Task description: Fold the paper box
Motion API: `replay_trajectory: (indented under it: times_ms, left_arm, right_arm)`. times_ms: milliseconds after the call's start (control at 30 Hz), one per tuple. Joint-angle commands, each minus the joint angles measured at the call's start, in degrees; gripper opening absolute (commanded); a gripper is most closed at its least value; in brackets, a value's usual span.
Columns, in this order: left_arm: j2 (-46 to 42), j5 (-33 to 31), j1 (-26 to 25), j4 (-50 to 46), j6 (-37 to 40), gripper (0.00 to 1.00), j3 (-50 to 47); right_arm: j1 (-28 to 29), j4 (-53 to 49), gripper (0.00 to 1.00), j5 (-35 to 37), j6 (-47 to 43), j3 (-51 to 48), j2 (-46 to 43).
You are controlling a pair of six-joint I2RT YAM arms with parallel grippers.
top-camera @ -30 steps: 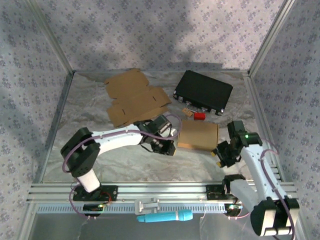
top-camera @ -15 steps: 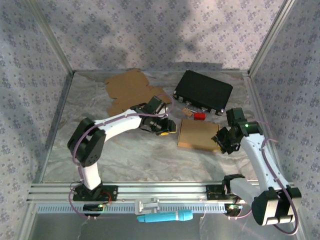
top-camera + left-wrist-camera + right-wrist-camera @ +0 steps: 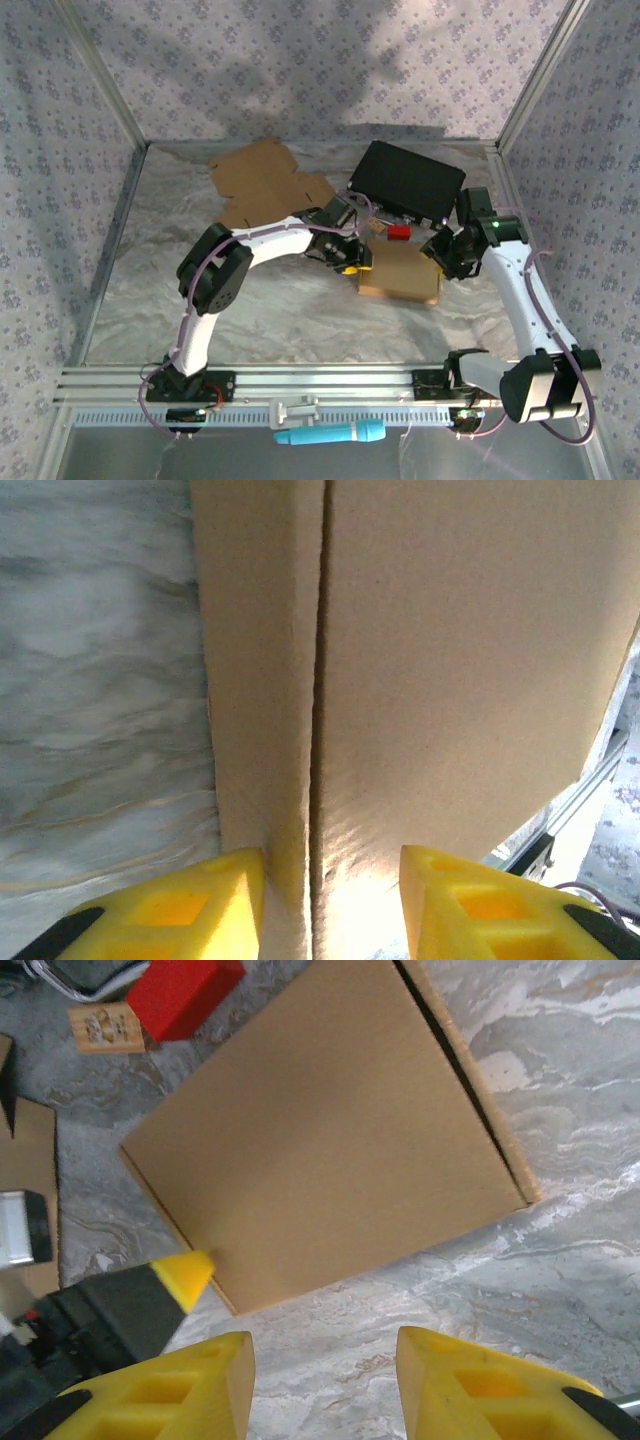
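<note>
I see the paper box (image 3: pixel 400 272) closed and flat mid-surface (image 3: pixel 270 310), left pincer (image 3: pixel 330 865) part-open at its left edge, cardboard showing between the tips, right pincer (image 3: pixel 325 1345) parted, empty, just beside its right side

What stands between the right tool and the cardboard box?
Nothing visible: bare marbled table lies between the right tool and the flat brown cardboard box. The red block sits beyond the box's far edge.
</note>
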Motion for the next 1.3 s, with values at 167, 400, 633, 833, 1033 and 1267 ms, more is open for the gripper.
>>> replay_trajectory:
  times_ms: [167,400,633,833,1033,1267]
  left_arm:
    - [6.7,3.0,-4.0,3.3,-4.1,0.28,8.5]
    - [15.3,3.8,-6.7,-0.5,-3.8,0.28,22.2]
    - [10.9,2.2,-5.5,-1.5,-3.5,0.36,19.2]
    - [-3.2,-2.1,1.3,-4.2,-2.4,0.42,8.8]
    - [-7.9,-9.3,17.4,-17.5,6.2,0.41,5.5]
    - [2.8,-13.5,28.8,-24.2,9.8,0.35,13.0]
  right_arm:
    - [-3.0,-2.5,0.43,0.1,-1.9,3.0,-1.1]
    - [-3.5,-2.4,0.43,0.1,-2.2,2.2,-2.1]
    - [-3.4,-1.1,0.43,0.3,-2.8,1.9,-2.6]
    - [0.2,2.1,0.43,0.7,-3.7,3.1,-2.0]
    - [10.4,6.7,0.42,0.7,-2.5,7.1,4.9]
    - [16.6,8.2,0.41,-0.4,-4.0,13.9,12.5]
